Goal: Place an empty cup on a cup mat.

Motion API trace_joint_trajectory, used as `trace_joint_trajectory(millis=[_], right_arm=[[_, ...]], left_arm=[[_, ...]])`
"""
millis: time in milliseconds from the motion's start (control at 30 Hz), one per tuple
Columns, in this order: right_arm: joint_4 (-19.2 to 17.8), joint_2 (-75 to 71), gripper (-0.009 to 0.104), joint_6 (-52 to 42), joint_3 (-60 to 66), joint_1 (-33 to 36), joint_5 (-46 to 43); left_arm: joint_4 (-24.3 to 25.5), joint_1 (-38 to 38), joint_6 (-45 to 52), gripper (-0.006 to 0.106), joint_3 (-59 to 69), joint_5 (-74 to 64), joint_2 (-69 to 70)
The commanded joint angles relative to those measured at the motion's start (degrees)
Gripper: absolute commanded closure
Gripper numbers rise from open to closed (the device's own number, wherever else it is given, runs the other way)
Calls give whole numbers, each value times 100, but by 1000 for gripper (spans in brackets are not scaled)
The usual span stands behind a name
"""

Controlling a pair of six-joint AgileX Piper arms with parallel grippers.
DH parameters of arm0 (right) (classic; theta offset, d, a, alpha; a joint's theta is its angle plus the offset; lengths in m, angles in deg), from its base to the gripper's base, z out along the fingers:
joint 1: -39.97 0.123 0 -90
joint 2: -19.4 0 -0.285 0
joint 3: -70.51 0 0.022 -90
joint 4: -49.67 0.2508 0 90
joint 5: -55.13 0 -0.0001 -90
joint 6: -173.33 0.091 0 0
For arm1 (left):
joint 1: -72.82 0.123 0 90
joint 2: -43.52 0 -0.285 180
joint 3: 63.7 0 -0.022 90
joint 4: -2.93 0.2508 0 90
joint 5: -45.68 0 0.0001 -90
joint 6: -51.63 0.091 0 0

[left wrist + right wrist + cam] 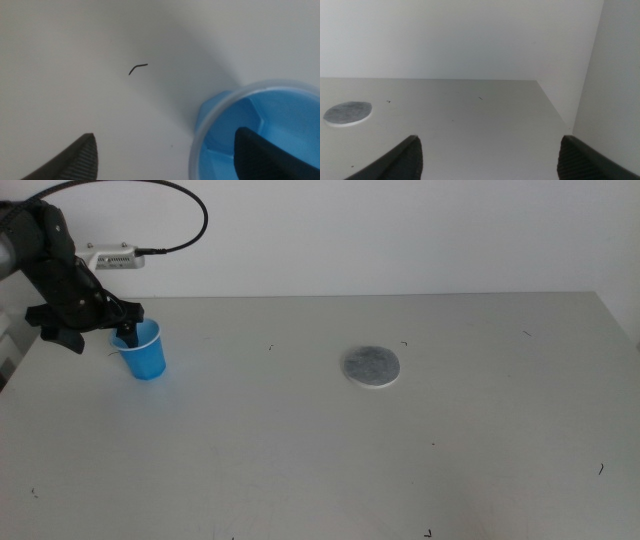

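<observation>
The blue cup stands upright on the table at the far left. My left gripper is at its rim on the left side. In the left wrist view the cup is empty. One jaw is inside the cup and the other is outside over the table, so the left gripper is open astride the rim. The grey cup mat lies flat near the table's middle, well to the right of the cup. My right gripper is open and empty, out of the middle view. The mat shows far off in the right wrist view.
A white box with a black cable is mounted on the left arm. The table's right edge runs beside a white wall. Small dark marks dot the tabletop.
</observation>
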Motion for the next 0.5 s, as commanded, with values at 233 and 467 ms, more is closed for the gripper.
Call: trace_joint_trajectory(millis=[233, 467], right_arm=[[-79, -149, 1, -29, -48, -37, -416], [-79, -149, 1, -29, -48, -37, -416]], left_arm=[[-484, -6, -25, 69, -183, 466, 129], [-541, -28, -25, 100, -183, 315, 215]])
